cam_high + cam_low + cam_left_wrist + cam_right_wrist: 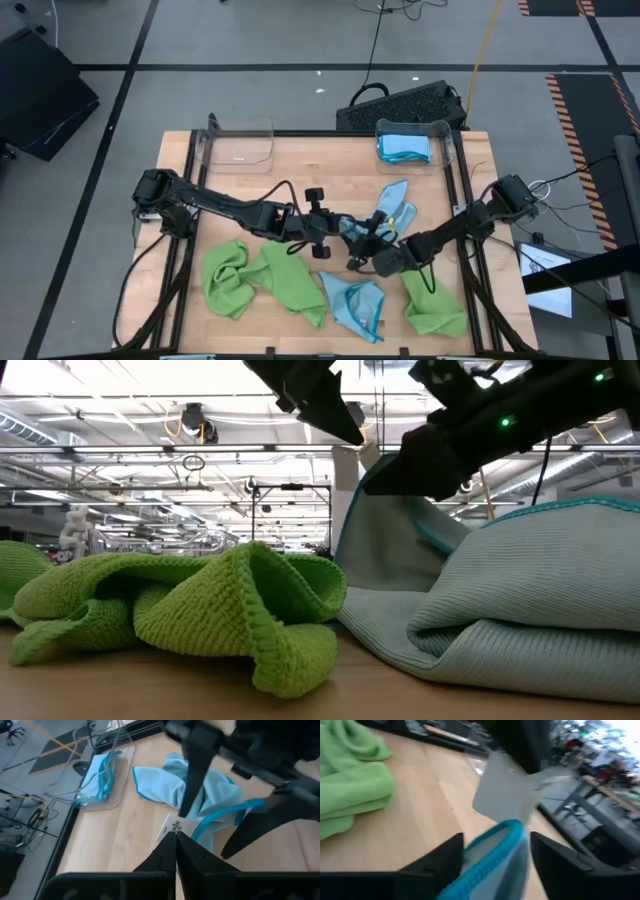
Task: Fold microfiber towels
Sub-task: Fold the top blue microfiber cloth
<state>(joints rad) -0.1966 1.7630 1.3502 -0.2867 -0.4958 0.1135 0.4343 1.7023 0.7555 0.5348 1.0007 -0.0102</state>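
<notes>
On the table [300, 160], going left to right in the high view, a crumpled lime green towel [262, 282] lies at about seven o'clock from the centre, a bunched light blue towel [356, 304] at six o'clock, and a second green towel [430, 305] at five o'clock; a folded blue towel [403, 147] sits in the clear bin [445, 135] at one o'clock. The left end effector [345, 228] reaches to the centre with its fingers pressed together on the white label and teal edge of the lifted blue towel [392, 205], as its wrist view shows. The right end effector [368, 252] meets it from four o'clock, its fingers apart with the teal hem lying between them, not yet clamped. The main risk is the thin pinch: held only by label and hem, the cloth could slip free if either arm pulls before the right fingers close. The two end effectors are also very close, so a small misjudged approach could knock them together. If the right grabs a bunched layer and not a true corner, the towel would probably spread crooked and fold unevenly. A dragging tail could snag the blue towel below.
</notes>
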